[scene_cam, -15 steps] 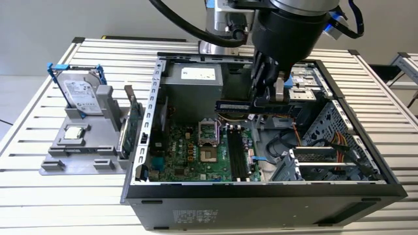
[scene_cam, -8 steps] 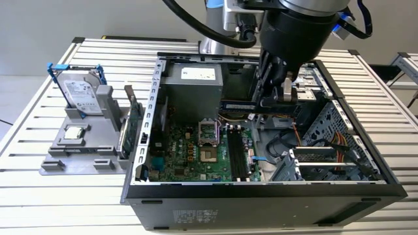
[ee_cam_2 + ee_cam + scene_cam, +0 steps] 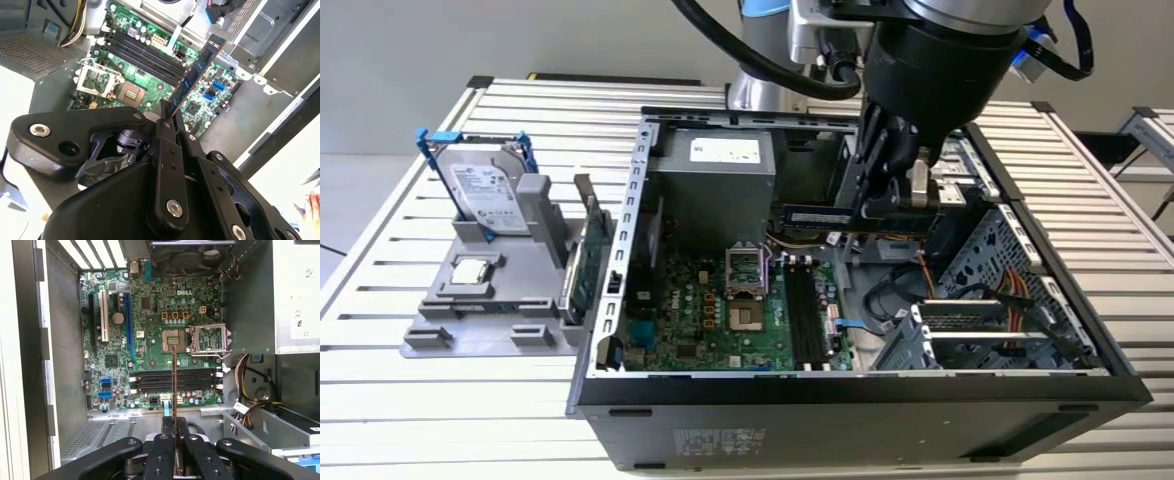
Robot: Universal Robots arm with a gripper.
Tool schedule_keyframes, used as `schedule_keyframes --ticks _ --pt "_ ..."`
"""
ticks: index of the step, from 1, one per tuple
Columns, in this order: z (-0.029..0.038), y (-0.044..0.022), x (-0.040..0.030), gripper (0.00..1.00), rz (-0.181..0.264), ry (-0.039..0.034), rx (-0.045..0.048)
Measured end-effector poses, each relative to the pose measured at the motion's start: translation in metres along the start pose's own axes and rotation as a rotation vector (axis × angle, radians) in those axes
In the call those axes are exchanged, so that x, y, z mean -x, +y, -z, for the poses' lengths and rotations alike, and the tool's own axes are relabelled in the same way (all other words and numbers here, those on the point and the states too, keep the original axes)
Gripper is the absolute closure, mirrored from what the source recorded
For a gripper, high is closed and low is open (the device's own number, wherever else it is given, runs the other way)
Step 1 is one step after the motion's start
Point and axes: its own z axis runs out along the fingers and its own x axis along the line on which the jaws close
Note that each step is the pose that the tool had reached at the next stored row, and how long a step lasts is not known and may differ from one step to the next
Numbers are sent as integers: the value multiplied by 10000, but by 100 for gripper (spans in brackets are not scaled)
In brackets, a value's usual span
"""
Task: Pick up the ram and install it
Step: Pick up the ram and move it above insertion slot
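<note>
My gripper (image 3: 891,211) is shut on the ram (image 3: 821,215), a slim circuit-board stick with dark chips. I hold it level above the open computer case, over the motherboard (image 3: 720,320). In the second wrist view the ram (image 3: 196,72) sticks out from between the black fingers (image 3: 167,125), tilted above the black memory slots (image 3: 145,55). The first wrist view shows the ram (image 3: 174,385) edge-on, crossing the slots (image 3: 150,381) at a right angle and well above them. The slots (image 3: 803,320) hold no stick.
The case wall (image 3: 634,200) and power supply (image 3: 714,185) flank the board. The drive cage (image 3: 987,320) with cables lies toward the exterior view's right. A grey holder (image 3: 440,330) outside the case carries a hard drive (image 3: 494,200), a processor chip (image 3: 474,268) and a green board (image 3: 594,255).
</note>
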Motion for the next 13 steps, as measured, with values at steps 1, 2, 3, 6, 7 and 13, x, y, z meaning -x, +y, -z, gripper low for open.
schedule_keyframes --ticks 1,2,3,6,7,13 --pt "0 -1 0 100 -1 -1 0" --pt "0 -1 0 100 -1 0 0" --pt "0 -2 0 100 -1 0 0" --pt "0 -2 0 100 0 0 0" --pt "0 -3 0 100 0 0 0" --pt "-3 1 62 100 -19 0 -1"
